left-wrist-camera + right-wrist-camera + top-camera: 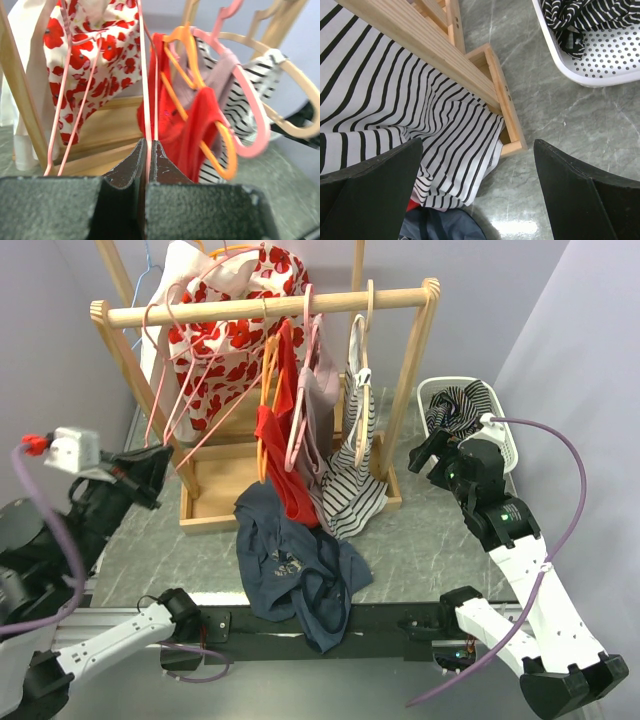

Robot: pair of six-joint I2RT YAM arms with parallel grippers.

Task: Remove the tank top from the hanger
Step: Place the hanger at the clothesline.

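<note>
Striped tank top (355, 490) hangs on a beige hanger (360, 350) at the right end of the wooden rack (265, 302). Its long axis is vertical, with the straps up at the rail and the hem down. The hem spills over the front right corner of the rack's base frame onto the grey marbled table (430, 540). The fabric is soft knit with narrow black and white stripes, and it lies in loose folds. The beige hanger is flat with a curved outline.

Just left of it on the same rail are a mauve top (320, 390) on a thick pink hanger (300, 410) and a red tank top (285, 460) on an orange hanger (268, 390). Both also hang straps up. A white garment with red flowers (225, 350) hangs further left.

Left gripper (147, 145) is at the rack's left post. Its jaws are pressed together, pinching the lower part of a thin pink wire hanger (145, 75) that runs up to the rail. I cannot tell which garment, if any, this hanger carries.

Right gripper (477, 142) is just off the rack's right post, above the base corner. Its fingers are spread wide and hold nothing. The striped hem lies below and between them.

A crumpled navy garment (290, 560) lies on the table in front of the rack's base. A white perforated plastic basket (505, 445) stands to the right of the rack with striped cloth inside.
</note>
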